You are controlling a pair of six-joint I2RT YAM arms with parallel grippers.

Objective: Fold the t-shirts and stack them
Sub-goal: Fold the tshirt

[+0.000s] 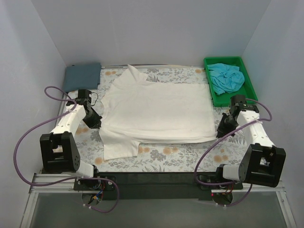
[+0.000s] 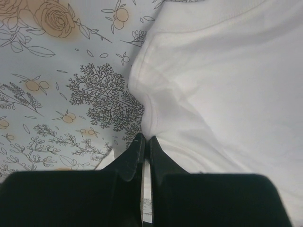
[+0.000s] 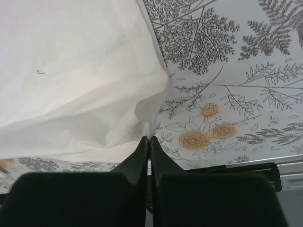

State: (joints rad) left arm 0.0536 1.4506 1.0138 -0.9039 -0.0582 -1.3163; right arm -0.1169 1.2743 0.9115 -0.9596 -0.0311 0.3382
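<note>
A cream-white soft cloth t-shirt (image 1: 159,111) lies spread flat and sideways across the middle of the floral-patterned table cover (image 1: 180,154), its plain side up, one sleeve pointing to the far edge and the other to the near edge on the left; the left gripper (image 1: 97,122) sits low at the shirt's left edge between the sleeves, and in the left wrist view its black fingers (image 2: 135,158) are pressed together with the white cloth puckered into a fold right at their tips, so it looks pinched on that edge; the right gripper (image 1: 222,130) is down at the shirt's near right corner, fingers (image 3: 137,161) likewise clenched, the hem drawn to a point between the tips; a slate blue-grey t-shirt (image 1: 83,76) lies folded flat at the far left corner; a turquoise t-shirt (image 1: 226,78) is crumpled inside a green plastic tray (image 1: 223,59) at the far right corner, right beside the white one.
</note>
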